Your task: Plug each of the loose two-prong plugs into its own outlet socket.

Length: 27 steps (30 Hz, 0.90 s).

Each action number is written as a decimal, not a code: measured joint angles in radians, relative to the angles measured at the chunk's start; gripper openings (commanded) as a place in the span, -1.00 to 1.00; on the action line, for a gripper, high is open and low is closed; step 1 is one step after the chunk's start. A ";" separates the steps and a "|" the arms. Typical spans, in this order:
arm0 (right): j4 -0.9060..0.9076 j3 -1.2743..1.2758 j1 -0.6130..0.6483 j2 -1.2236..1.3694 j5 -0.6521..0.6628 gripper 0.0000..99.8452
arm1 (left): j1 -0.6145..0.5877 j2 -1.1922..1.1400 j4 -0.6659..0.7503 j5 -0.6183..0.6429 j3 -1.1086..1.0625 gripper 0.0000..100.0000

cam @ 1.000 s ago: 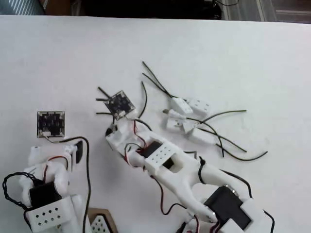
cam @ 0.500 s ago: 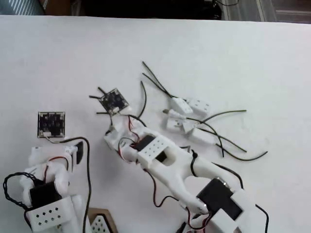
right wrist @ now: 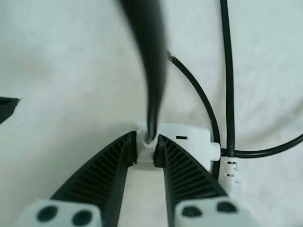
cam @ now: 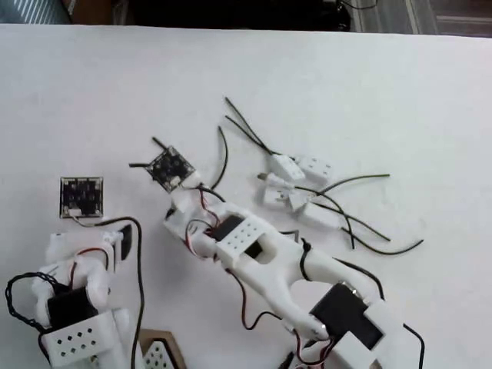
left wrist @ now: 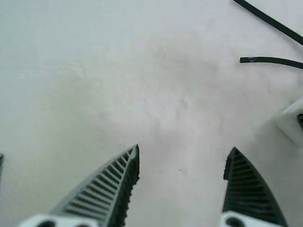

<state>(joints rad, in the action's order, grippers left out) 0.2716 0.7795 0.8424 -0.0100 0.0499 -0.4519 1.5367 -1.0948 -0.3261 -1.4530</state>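
Your right fingers [right wrist: 109, 170] pinch white plug [right wrist: 184, 139] left of tabletop [cam: 384, 92] centre. Your left fingers [left wrist: 111, 189] spread apart above tabletop near front-left corner. Other loose plugs [cam: 314, 167] right of centre.

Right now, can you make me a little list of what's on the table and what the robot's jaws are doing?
left jaws: open, holding nothing, over the bare table
right jaws: shut on a white plug with a black wire
camera boards: two dark squares, one on the right arm, one on the left arm
loose plugs: white, heaped with black wires, beside the right arm
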 measured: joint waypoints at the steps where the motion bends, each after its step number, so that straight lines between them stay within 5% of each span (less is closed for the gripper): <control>1: 0.000 0.000 0.000 0.003 0.000 -0.97 | 0.000 0.000 0.000 0.000 0.000 -0.43; 6: 0.000 -0.002 0.000 0.003 0.057 -0.92 | 0.000 0.000 0.000 0.000 0.000 -0.43; 12: 0.025 0.003 0.014 -0.015 0.063 -0.55 | 0.000 0.000 0.000 0.000 0.000 -0.42; 27: 0.437 0.021 -0.044 -0.551 -0.034 -0.54 | 0.000 0.000 0.000 0.000 0.000 -0.42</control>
<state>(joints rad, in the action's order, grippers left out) 0.7089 0.8009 0.7979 -0.5608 0.0161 -0.4519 1.5367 -1.0948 -0.3261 -1.4530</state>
